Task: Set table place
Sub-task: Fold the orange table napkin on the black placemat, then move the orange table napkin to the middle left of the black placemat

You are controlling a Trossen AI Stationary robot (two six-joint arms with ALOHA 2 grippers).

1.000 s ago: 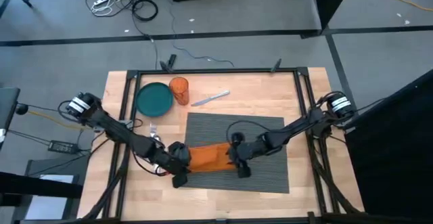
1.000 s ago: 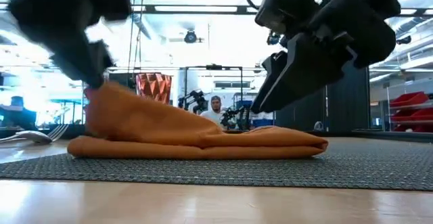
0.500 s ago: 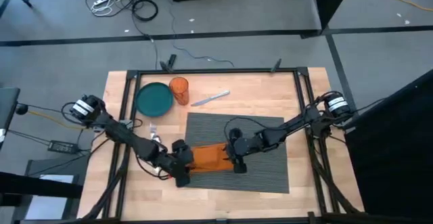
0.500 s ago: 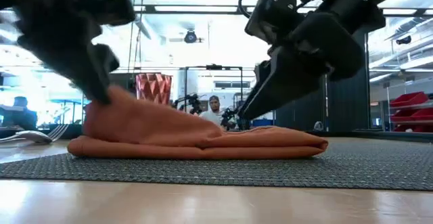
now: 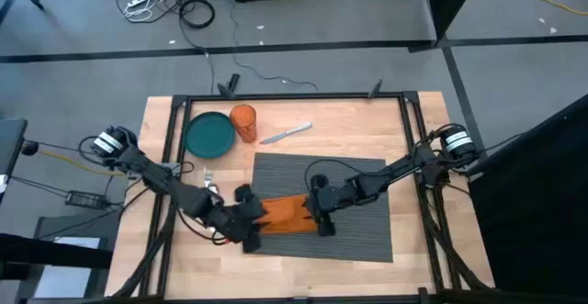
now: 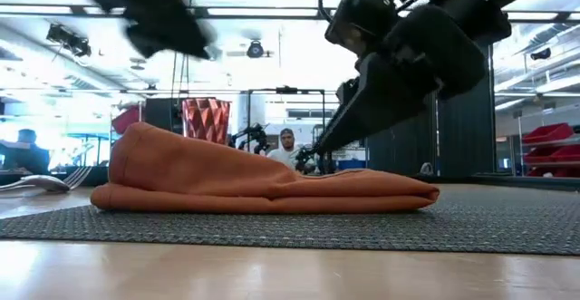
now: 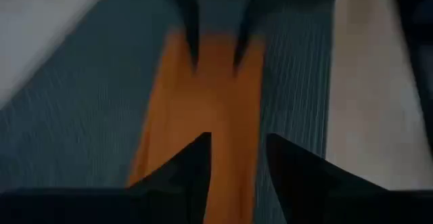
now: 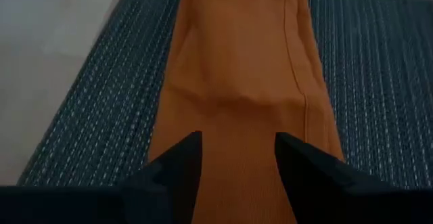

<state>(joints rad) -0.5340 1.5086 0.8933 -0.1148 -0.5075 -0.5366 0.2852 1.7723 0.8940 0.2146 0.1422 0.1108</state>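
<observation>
A folded orange napkin (image 5: 287, 214) lies on the near left part of the dark grey ribbed placemat (image 5: 354, 185), flat at its right end and humped at its left end (image 6: 145, 150). My left gripper (image 5: 257, 218) is open and hangs above that left end; the left wrist view shows the napkin (image 7: 210, 95) under its spread fingers. My right gripper (image 5: 316, 214) is open too, low over the napkin's right end (image 8: 237, 61), with a finger on either side. Neither gripper has anything between its fingers.
A teal plate (image 5: 209, 134) and an orange cup (image 5: 243, 122) are at the table's far left, and a knife lies right of the cup. A fork (image 5: 209, 177) lies left of the placemat. The placemat's right half and the wooden table (image 5: 413, 249) around it are bare.
My left gripper held the napkin's left end raised, then let go and went up. That end now stands as a hump by itself. My right gripper has moved a little toward the table's left edge, staying low over the napkin's right end.
</observation>
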